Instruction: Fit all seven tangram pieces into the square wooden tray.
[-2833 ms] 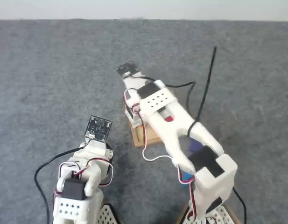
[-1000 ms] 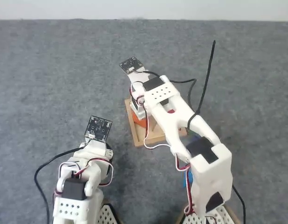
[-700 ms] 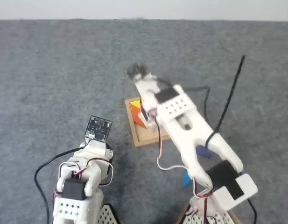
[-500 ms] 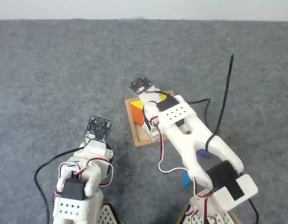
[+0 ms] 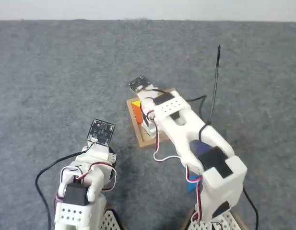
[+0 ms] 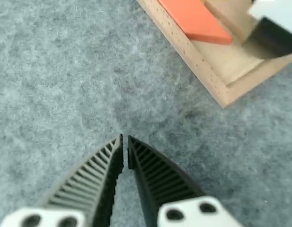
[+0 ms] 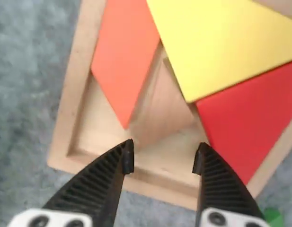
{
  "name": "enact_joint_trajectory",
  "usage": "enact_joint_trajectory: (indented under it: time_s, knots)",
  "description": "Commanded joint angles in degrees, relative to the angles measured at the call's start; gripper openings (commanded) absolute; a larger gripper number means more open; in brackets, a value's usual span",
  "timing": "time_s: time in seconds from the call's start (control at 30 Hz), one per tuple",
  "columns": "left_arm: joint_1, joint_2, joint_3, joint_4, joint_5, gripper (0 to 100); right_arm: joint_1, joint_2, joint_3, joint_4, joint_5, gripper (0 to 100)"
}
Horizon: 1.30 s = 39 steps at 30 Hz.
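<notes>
The square wooden tray (image 7: 74, 90) lies under my right gripper (image 7: 164, 158), which hangs open and empty just above the bare wood at one corner. An orange piece (image 7: 124, 61), a yellow piece (image 7: 226, 42) and a red piece (image 7: 235, 123) lie in the tray. From above, my right arm (image 5: 171, 115) covers most of the tray (image 5: 135, 127); the orange piece (image 5: 136, 114) and a bit of yellow (image 5: 135, 103) show beside it. My left gripper (image 6: 125, 139) is shut and empty over the grey felt, short of the tray's corner (image 6: 221, 90).
A purple piece (image 5: 199, 146) and a blue piece (image 5: 191, 184) lie on the felt beneath my right arm, near its base. A scrap of green (image 7: 273, 217) shows outside the tray. A black cable (image 5: 215, 81) stands up behind the right arm. Open felt stretches left and far.
My right arm shifted a little over the tray's near-left part. The left arm has kept still.
</notes>
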Motion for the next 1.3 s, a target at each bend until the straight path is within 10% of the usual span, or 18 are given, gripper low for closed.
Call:
enact_joint_trajectory:
  time_s: [0.0,1.27]
  knots:
    - [-0.2,-1.1,-0.6,0.2,-0.2,2,-0.2,-0.9,-5.8,0.9,-0.9,22.3]
    - [-0.2,-1.1,-0.6,0.2,-0.2,2,3.6,4.4,-9.3,3.2,-1.5,16.0]
